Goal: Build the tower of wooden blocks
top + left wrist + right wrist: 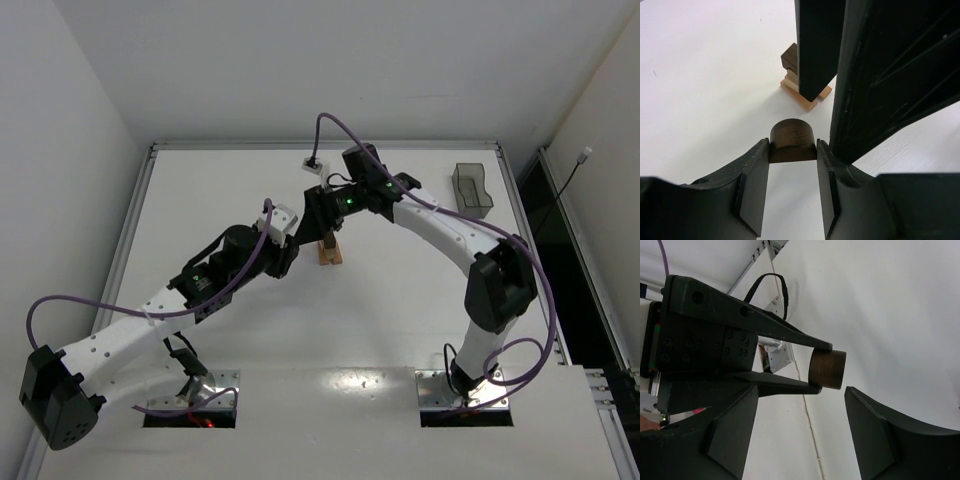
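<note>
Jaws of the left gripper [792, 149] are clenched on a dark brown, round-topped wood block [793, 136], held high in the air, well short of the tower [809, 100]. Jaws of the right gripper [800, 405] are spread wide and grip nothing, hanging high over the table at that same block, and as the left wrist camera sees it 1 of its fingers [815, 50] hides much of the stack. Only the tower's flat tan base, some tan blocks and a dark brown piece show on the white tabletop [705, 90]; a grey tray [472, 188] sits well apart from the tower.
</note>
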You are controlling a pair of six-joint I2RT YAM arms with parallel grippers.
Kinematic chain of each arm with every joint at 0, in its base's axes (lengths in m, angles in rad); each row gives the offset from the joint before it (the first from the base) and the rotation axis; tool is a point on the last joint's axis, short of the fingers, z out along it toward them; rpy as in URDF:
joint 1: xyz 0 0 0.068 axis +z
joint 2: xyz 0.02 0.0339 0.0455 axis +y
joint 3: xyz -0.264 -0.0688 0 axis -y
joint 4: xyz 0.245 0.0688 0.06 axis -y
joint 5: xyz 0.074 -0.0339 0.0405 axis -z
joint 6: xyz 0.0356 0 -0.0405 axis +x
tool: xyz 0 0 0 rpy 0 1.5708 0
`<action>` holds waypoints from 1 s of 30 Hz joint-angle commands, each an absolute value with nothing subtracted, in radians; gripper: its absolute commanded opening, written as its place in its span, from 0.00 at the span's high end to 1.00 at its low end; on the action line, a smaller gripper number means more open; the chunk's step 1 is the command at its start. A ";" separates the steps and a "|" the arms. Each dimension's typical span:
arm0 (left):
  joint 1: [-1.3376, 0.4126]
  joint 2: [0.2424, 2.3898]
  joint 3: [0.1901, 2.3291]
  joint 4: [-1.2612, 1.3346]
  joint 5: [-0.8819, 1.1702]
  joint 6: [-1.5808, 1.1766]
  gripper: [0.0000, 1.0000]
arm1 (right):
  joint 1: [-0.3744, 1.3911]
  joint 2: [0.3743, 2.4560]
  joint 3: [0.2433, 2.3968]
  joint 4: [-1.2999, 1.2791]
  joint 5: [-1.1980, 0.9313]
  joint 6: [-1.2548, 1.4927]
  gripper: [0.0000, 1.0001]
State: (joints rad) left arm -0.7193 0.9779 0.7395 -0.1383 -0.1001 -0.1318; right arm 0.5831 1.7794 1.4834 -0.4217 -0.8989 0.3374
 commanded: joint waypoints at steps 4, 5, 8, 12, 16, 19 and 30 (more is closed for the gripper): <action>-0.719 0.960 0.770 -0.080 -0.127 -0.127 1.00 | 0.566 1.741 1.500 -0.420 -0.940 0.331 0.33; -0.719 0.960 0.770 -0.080 -0.127 -0.127 1.00 | 0.566 1.741 1.500 -0.435 -0.924 0.321 0.33; -0.719 0.960 0.770 -0.080 -0.118 -0.127 1.00 | 0.566 1.741 1.500 -0.448 -0.914 0.311 0.33; -0.719 0.960 0.779 -0.080 -0.107 -0.127 1.00 | 0.566 1.752 1.500 -0.468 -0.879 0.290 0.33; -0.719 0.960 0.788 -0.080 -0.097 -0.136 1.00 | 0.566 1.773 1.511 -0.477 -0.879 0.281 0.33; -0.719 0.960 0.788 -0.089 -0.087 -0.137 1.00 | 0.566 1.773 1.511 -0.477 -0.879 0.281 0.33; -0.719 0.960 0.788 -0.089 -0.049 -0.158 1.00 | 0.575 1.812 1.531 -0.477 -0.879 0.270 0.37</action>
State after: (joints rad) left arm -0.7193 0.9779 0.7437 -0.1299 -0.0708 -0.1406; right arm 0.5716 1.7935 1.4887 -0.4908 -0.8715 0.2871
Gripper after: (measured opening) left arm 0.348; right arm 0.630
